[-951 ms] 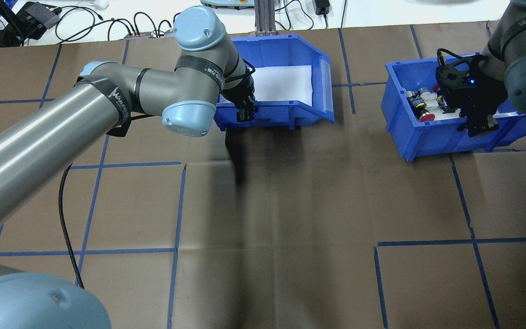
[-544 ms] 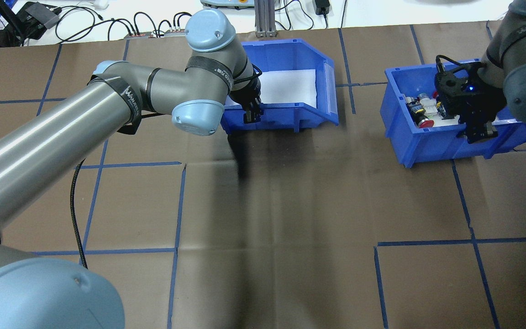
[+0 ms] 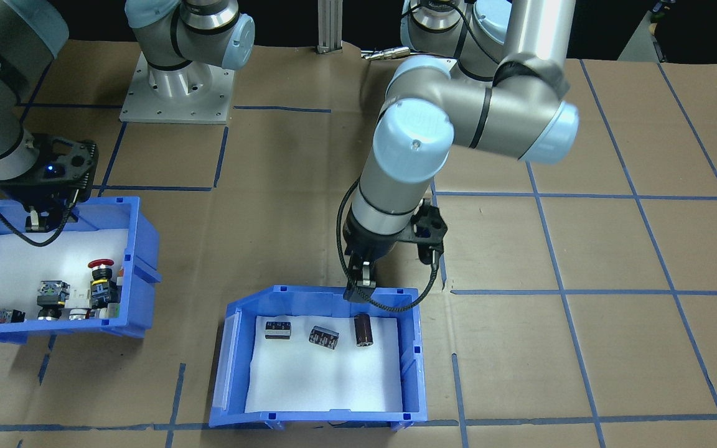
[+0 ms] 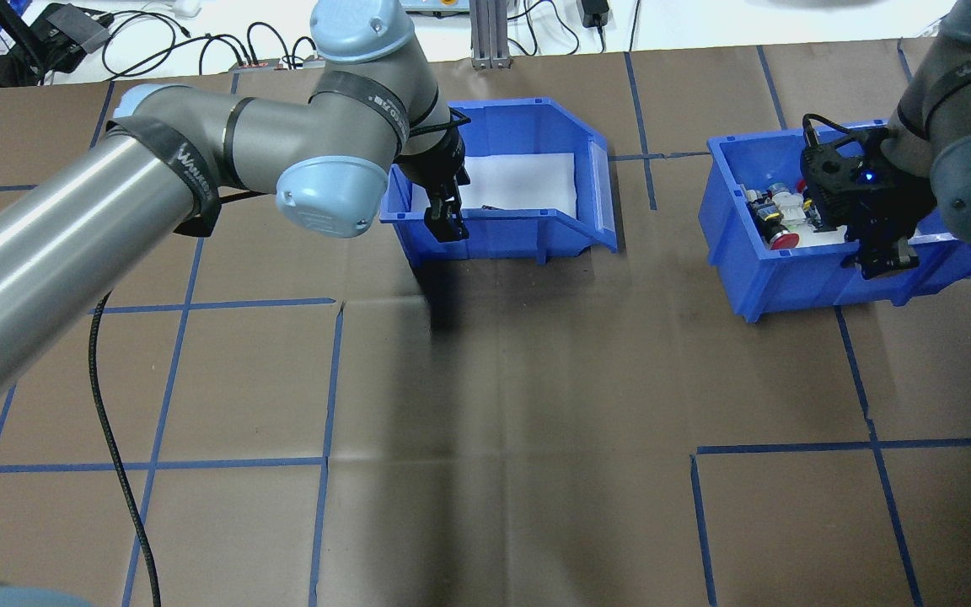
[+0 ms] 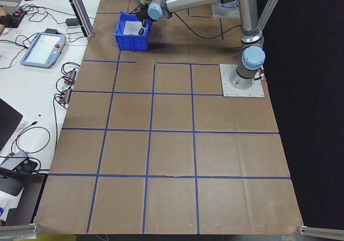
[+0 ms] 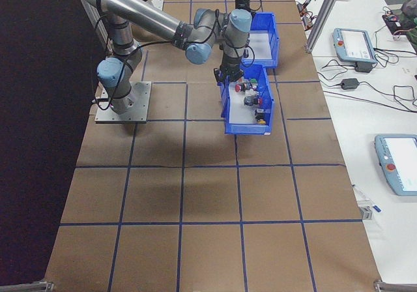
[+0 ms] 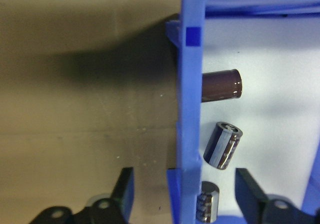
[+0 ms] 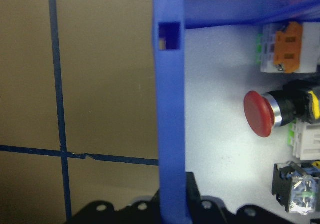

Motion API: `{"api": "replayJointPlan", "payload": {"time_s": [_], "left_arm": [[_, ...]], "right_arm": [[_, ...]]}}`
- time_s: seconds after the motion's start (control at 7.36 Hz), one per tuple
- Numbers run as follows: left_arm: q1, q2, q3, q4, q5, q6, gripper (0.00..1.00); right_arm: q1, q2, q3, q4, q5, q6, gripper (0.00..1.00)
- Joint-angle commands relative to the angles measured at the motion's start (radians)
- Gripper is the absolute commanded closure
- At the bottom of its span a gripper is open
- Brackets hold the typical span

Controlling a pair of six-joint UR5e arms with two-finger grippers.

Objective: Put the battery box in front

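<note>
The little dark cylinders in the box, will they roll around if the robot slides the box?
Probably, a bit. The three cylinders lie loose on their round sides on the foam, so a quick pull on the battery box could set them rolling. The foam looks soft, which may slow them, and the walls should keep them inside.

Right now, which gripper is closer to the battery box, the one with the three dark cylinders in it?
The left gripper. Its open fingers straddle the near wall of the battery box. The right gripper is off at the other bin, clamped on that one's wall.
</note>
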Motion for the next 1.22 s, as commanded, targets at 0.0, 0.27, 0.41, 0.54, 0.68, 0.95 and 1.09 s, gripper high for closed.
{"api": "replayJointPlan", "payload": {"time_s": [0.0, 0.27, 0.41, 0.54, 0.68, 0.95, 1.09], "left_arm": [[0.057, 0.145, -0.003, -0.137, 0.048, 0.338, 0.01], [0.123, 0.286, -0.006, -0.241, 0.049, 0.811, 0.01], [0.154, 0.336, -0.008, -0.28, 0.049, 1.092, 0.01], [0.183, 0.379, -0.011, -0.33, 0.049, 1.371, 0.01], [0.215, 0.431, -0.031, -0.37, 0.049, 1.607, 0.01], [0.274, 0.509, -0.049, -0.459, 0.056, 1.928, 0.01], [0.283, 0.522, -0.057, -0.461, 0.06, 1.946, 0.01]], "right_arm": [[0.008, -0.118, 0.122, -0.011, 0.005, 0.004, 0.93], [0.015, -0.211, 0.232, -0.014, 0.04, 0.014, 0.93], [0.049, -0.238, 0.262, -0.013, 0.039, 0.08, 0.93], [0.139, -0.246, 0.269, -0.013, 0.037, 0.189, 0.93], [0.241, -0.243, 0.271, -0.014, 0.035, 0.312, 0.93], [0.361, -0.245, 0.285, -0.013, 0.035, 0.45, 0.93], [0.427, -0.243, 0.295, -0.017, 0.034, 0.509, 0.93]]}}
